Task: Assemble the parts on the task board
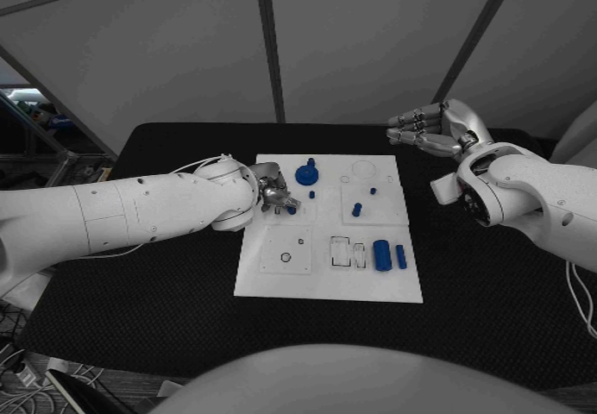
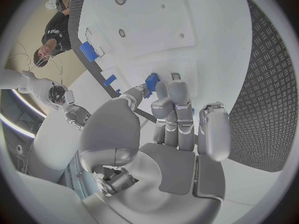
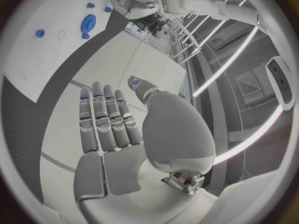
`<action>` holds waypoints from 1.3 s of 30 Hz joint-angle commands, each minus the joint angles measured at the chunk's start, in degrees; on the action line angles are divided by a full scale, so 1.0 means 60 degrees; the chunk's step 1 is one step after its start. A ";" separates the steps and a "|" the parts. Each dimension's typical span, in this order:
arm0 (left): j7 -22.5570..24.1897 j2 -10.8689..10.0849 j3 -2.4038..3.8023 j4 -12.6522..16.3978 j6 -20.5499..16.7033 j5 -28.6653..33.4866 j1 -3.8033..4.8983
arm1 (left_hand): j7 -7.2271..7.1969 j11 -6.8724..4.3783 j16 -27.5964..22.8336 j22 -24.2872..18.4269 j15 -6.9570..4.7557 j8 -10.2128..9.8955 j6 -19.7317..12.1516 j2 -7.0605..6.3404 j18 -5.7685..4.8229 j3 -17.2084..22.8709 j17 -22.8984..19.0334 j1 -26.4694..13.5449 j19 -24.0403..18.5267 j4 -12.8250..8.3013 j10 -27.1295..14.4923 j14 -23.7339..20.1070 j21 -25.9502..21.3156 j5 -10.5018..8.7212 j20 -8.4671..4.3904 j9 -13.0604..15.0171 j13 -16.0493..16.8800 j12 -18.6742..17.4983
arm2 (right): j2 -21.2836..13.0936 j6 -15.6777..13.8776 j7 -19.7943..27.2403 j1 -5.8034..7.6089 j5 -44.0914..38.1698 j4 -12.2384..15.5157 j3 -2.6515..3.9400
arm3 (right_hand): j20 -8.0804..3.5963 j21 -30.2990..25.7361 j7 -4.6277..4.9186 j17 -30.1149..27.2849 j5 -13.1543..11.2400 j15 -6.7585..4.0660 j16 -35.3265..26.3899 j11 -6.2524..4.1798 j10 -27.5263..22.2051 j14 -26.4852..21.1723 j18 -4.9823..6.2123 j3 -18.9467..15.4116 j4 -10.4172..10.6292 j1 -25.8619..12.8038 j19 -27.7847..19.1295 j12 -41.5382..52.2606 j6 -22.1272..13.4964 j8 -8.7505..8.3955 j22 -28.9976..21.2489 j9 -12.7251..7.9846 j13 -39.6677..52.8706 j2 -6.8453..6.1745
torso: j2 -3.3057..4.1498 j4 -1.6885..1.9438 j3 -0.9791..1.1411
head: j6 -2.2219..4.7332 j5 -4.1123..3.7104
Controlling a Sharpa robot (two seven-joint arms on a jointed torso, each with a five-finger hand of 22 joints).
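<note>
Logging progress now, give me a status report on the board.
Left hand pinching small blue part over white task board. Right hand open, raised clear.

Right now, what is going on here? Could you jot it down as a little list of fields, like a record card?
Surface: black table
Work piece: white task board in the middle of the table
Loose parts: blue cylinder lying near the board's right edge; blue gear-like part at the board's far end
Left hand: over the board's left side, pinching a small blue part
Right hand: raised beyond the board's far right corner, holding nothing, fingers straight
</note>
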 commanded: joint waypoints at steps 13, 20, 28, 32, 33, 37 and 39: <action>-0.0184 0.0026 0.0020 -0.0059 0.0027 0.0004 0.0005 | -0.0007 -0.0044 -0.0051 0.0380 -0.0064 0.0138 0.0037 0.0080 -0.0194 -0.1259 0.0028 -0.0209 0.0340 0.0544 -0.0005 0.0000 0.0112 0.0015 -0.0067 0.0193 -0.0054 0.0120 | -0.0023 0.0049 0.0040 0.0016 -0.0020 0.0040 0.0008 | 0.0064 -0.0075 0.0001 -0.0021 0.0070 0.0014 0.0028 0.0013 -0.0087 -0.0091 0.0063 -0.0075 0.0001 -0.0064 -0.0036 0.0075 -0.0070 -0.0033 0.0016 0.0000 -0.0012 0.0001 | -0.0002 0.0013 0.0000 | 0.0001 -0.0015; -0.0201 0.0013 0.0030 -0.0053 0.0000 0.0004 0.0005 | -0.0009 -0.0040 -0.0053 0.0415 -0.0061 0.0154 0.0035 0.0153 -0.0197 -0.1814 0.0037 -0.0175 0.0348 0.0758 -0.0010 0.0003 0.0128 0.0015 -0.0072 0.0246 -0.0083 0.0144 | -0.0024 0.0046 0.0032 0.0016 -0.0021 0.0043 0.0008 | 0.0065 -0.0090 0.0007 -0.0028 0.0070 0.0022 0.0028 0.0019 -0.0103 -0.0102 0.0062 -0.0096 0.0007 -0.0076 -0.0038 0.0081 -0.0082 -0.0034 0.0016 0.0000 -0.0013 -0.0004 | -0.0004 0.0008 -0.0004 | 0.0001 -0.0002; -0.0168 0.0000 0.0045 -0.0040 -0.0101 0.0050 0.0005 | -0.0012 -0.0043 -0.0050 0.0456 -0.0062 0.0165 0.0043 0.0234 -0.0205 -0.2084 0.0045 -0.0134 0.0359 0.0890 -0.0010 0.0006 0.0150 0.0014 -0.0072 0.0272 -0.0102 0.0157 | -0.0017 0.0047 0.0035 0.0016 -0.0021 0.0035 0.0008 | 0.0067 -0.0101 0.0010 -0.0033 0.0071 0.0026 0.0026 0.0024 -0.0114 -0.0113 0.0062 -0.0108 0.0010 -0.0081 -0.0041 0.0084 -0.0091 -0.0036 0.0016 -0.0001 -0.0013 -0.0005 | -0.0006 0.0010 -0.0002 | 0.0001 0.0000; -0.0050 0.0005 0.0163 -0.0042 -0.0305 0.0221 0.0004 | -0.0009 -0.0040 -0.0057 0.0391 -0.0063 0.0165 0.0033 0.0272 -0.0190 -0.2240 0.0042 -0.0119 0.0338 0.0979 -0.0020 0.0005 0.0104 0.0013 -0.0072 0.0285 -0.0124 0.0155 | -0.0015 0.0043 0.0039 0.0016 -0.0021 0.0035 0.0008 | 0.0069 -0.0109 0.0013 -0.0037 0.0072 0.0029 0.0026 0.0027 -0.0122 -0.0119 0.0061 -0.0117 0.0014 -0.0085 -0.0043 0.0087 -0.0097 -0.0036 0.0016 -0.0001 -0.0013 -0.0004 | 0.0002 0.0015 -0.0004 | 0.0001 -0.0012; 0.0002 0.0003 0.0214 -0.0040 -0.0372 0.0304 0.0003 | 0.0007 -0.0033 -0.0064 0.0340 -0.0062 0.0148 -0.0016 0.0275 -0.0180 -0.2345 0.0036 -0.0082 0.0321 0.1019 -0.0062 0.0002 0.0066 0.0015 -0.0069 0.0289 -0.0180 0.0116 | -0.0015 0.0043 0.0039 0.0016 -0.0021 0.0033 0.0008 | 0.0069 -0.0109 0.0013 -0.0037 0.0072 0.0029 0.0026 0.0027 -0.0122 -0.0119 0.0061 -0.0117 0.0014 -0.0085 -0.0043 0.0087 -0.0097 -0.0036 0.0016 -0.0001 -0.0013 -0.0004 | 0.0001 0.0014 -0.0007 | 0.0001 -0.0017; 0.0215 -0.0017 0.0541 -0.0027 -0.0575 0.0721 0.0000 | 0.0127 0.0061 -0.0102 -0.0032 -0.0015 -0.0055 -0.0344 0.0268 -0.0101 -0.2717 0.0008 0.0047 0.0195 0.1175 -0.0320 -0.0014 -0.0206 0.0032 -0.0057 0.0202 -0.0563 -0.0162 | -0.0006 0.0045 0.0040 0.0015 -0.0021 0.0010 0.0008 | 0.0069 -0.0109 0.0013 -0.0037 0.0072 0.0029 0.0026 0.0027 -0.0122 -0.0119 0.0061 -0.0117 0.0014 -0.0085 -0.0043 0.0087 -0.0097 -0.0036 0.0016 -0.0001 -0.0013 -0.0004 | 0.0005 0.0013 -0.0007 | 0.0001 -0.0021; 0.0285 -0.0045 0.0710 -0.0006 -0.0601 0.0874 0.0000 | 0.0196 0.0115 -0.0118 -0.0187 0.0021 -0.0183 -0.0482 0.0271 -0.0071 -0.2909 -0.0002 0.0098 0.0140 0.1275 -0.0472 -0.0021 -0.0325 0.0039 -0.0033 0.0097 -0.0802 -0.0330 | 0.0000 0.0049 0.0040 0.0015 -0.0021 -0.0006 0.0008 | 0.0069 -0.0109 0.0013 -0.0037 0.0072 0.0029 0.0026 0.0027 -0.0122 -0.0119 0.0061 -0.0117 0.0014 -0.0085 -0.0043 0.0087 -0.0097 -0.0036 0.0016 -0.0001 -0.0013 -0.0004 | 0.0003 0.0011 -0.0006 | 0.0001 -0.0024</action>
